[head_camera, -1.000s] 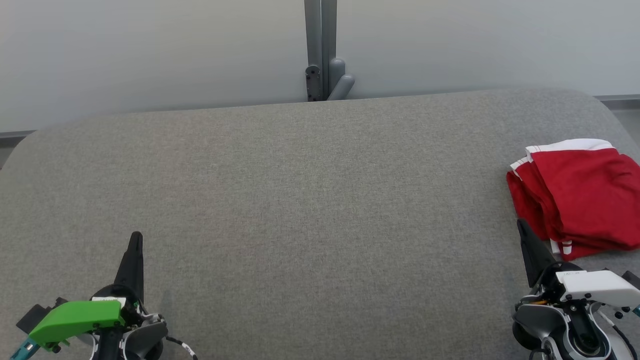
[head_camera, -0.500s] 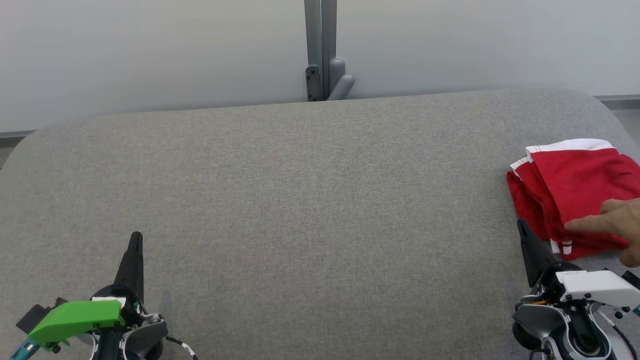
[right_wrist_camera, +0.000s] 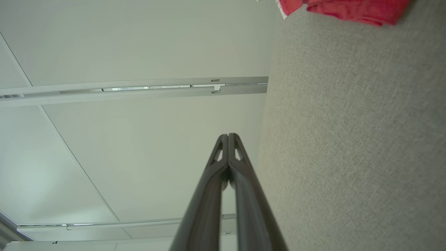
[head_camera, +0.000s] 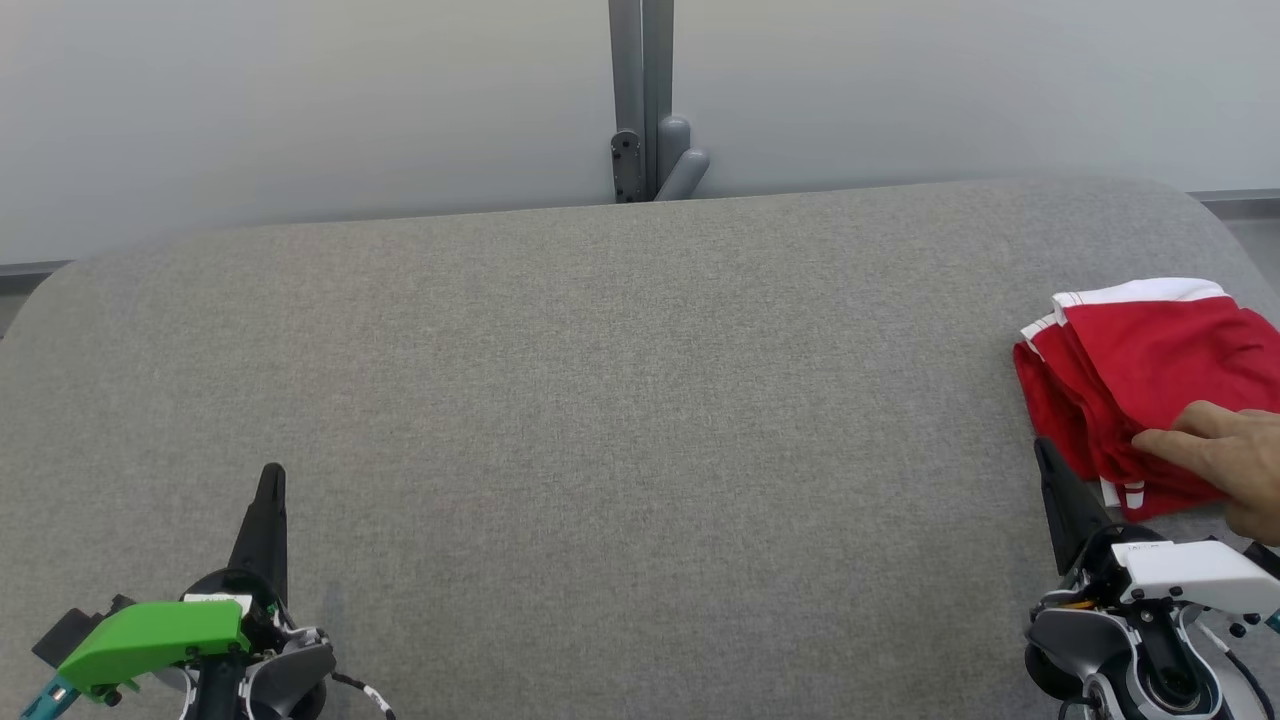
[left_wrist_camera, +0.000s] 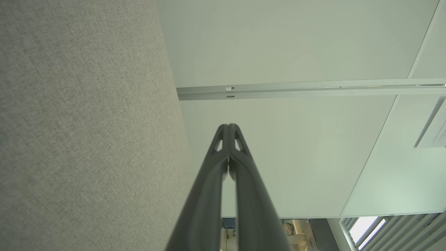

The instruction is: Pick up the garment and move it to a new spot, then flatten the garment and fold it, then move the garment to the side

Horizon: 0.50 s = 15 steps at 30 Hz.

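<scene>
At the table's (head_camera: 600,400) right edge: folded red garment (head_camera: 1150,365), a person's hand (head_camera: 1225,460) resting fingers on it
Left gripper (head_camera: 272,472): front-left corner, fingers pressed together, empty
Right gripper (head_camera: 1042,448): beside the garment, fingers together, empty

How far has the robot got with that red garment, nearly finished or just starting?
It looks finished, or nearly. Done: the red garment lies folded in layers at the right edge of the table. In hand: nothing; the left claw and right claw are shut and empty, and a person's hand rests on the garment. Left: apparently nothing.
</scene>
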Tool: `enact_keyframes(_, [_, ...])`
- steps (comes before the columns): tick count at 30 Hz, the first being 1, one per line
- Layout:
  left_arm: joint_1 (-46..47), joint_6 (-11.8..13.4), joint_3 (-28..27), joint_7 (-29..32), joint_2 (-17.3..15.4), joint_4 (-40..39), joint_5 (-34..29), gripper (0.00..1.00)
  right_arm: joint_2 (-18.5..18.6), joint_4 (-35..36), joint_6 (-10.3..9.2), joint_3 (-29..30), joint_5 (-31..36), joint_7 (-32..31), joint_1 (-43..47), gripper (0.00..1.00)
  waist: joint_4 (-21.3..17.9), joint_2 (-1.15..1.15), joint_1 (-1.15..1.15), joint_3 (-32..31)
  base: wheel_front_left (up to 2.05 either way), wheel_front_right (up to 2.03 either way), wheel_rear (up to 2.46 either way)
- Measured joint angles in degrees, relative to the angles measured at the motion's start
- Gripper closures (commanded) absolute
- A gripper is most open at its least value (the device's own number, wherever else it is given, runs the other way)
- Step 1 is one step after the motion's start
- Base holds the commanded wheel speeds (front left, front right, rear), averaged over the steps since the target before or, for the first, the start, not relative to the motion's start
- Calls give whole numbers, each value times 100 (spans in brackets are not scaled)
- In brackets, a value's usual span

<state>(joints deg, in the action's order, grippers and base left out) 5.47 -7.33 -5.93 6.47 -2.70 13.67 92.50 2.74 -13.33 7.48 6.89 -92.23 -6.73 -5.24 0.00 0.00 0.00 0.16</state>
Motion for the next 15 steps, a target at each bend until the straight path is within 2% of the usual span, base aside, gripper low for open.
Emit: enact_keyframes(15, [0,0,0,0,0,0,0,100,0,0,0,0,-1,0,0,100,0,0,0,0,0,0,0])
